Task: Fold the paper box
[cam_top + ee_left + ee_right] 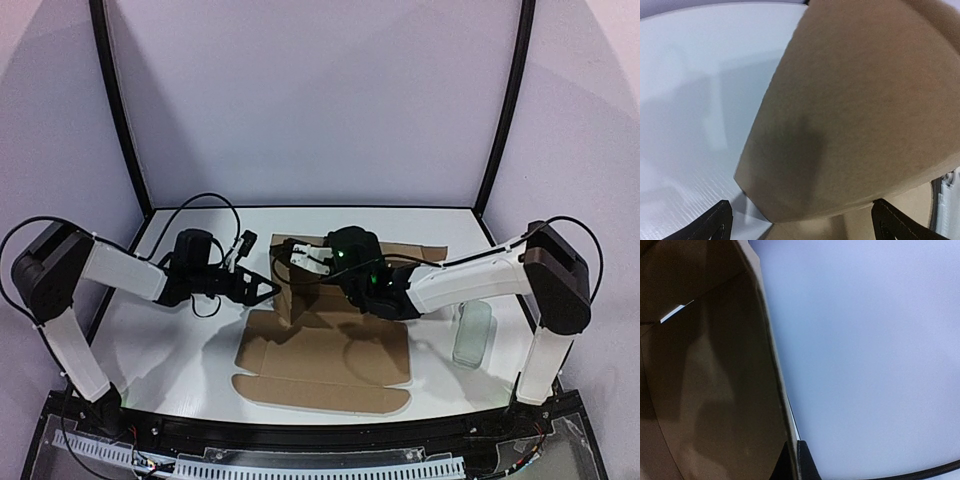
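The paper box (330, 360) is a brown cardboard sheet lying mostly flat on the white table, with one panel (300, 295) raised upright near its left rear. My right gripper (303, 262) is shut on that panel's top edge. In the right wrist view the thin cardboard edge (772, 365) runs down between the closed fingertips of the right gripper (796, 462). My left gripper (268, 290) stands open just left of the raised panel. In the left wrist view the brown panel (855, 110) fills the frame beyond the left gripper (802, 225), whose fingertips (715, 222) are spread wide with nothing between them.
A small pale grey-green oblong case (472, 333) lies on the table to the right of the sheet. The table's black frame (120, 110) rises at the back corners. Both arms reach inward over the table's middle.
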Available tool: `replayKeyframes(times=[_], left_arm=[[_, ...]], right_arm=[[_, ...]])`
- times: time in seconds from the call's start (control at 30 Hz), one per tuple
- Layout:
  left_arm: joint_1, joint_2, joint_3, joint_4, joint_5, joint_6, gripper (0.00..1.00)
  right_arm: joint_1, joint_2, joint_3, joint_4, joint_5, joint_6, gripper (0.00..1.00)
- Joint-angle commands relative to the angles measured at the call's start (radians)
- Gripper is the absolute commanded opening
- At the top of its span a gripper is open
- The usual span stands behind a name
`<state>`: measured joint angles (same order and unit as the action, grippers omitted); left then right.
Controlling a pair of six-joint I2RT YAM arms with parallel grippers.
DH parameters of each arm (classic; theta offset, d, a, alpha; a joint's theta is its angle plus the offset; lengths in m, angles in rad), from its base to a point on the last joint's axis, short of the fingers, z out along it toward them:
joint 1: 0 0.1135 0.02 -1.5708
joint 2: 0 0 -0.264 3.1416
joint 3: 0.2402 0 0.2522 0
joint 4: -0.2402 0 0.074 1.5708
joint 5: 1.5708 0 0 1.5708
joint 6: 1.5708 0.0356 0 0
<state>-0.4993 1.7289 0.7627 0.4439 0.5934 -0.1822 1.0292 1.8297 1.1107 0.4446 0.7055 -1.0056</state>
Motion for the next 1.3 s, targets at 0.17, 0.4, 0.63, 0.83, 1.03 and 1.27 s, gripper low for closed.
replayKeyframes(times=[0.17, 0.4, 0.63, 0.83, 1.03, 1.27], left_arm=[[-0.086, -0.075, -0.207, 0.421, -0.316, -0.022, 0.99], [-0.123, -0.001, -0.211, 0.553, -0.354, -0.029, 0.99], [-0.182, 0.043, -0.201, 0.667, -0.500, -0.016, 0.99], [-0.263, 0.059, -0.165, 0.656, -0.752, 0.064, 0.99], [-0.264, 0.086, -0.127, 0.689, -0.876, 0.038, 0.99], [-0.264, 0.107, -0.107, 0.704, -0.903, -0.012, 0.98]], right_arm=[[0.049, 0.045, -0.125, 0.042, 0.036, -0.021, 0.00], [0.072, 0.074, -0.161, 0.088, 0.068, -0.051, 0.00], [0.079, 0.071, -0.169, 0.040, 0.080, -0.030, 0.00], [0.080, 0.043, -0.148, -0.062, 0.059, 0.026, 0.00], [0.080, 0.017, -0.134, -0.136, 0.017, 0.039, 0.00], [0.080, 0.005, -0.121, -0.194, 0.008, 0.074, 0.00]])
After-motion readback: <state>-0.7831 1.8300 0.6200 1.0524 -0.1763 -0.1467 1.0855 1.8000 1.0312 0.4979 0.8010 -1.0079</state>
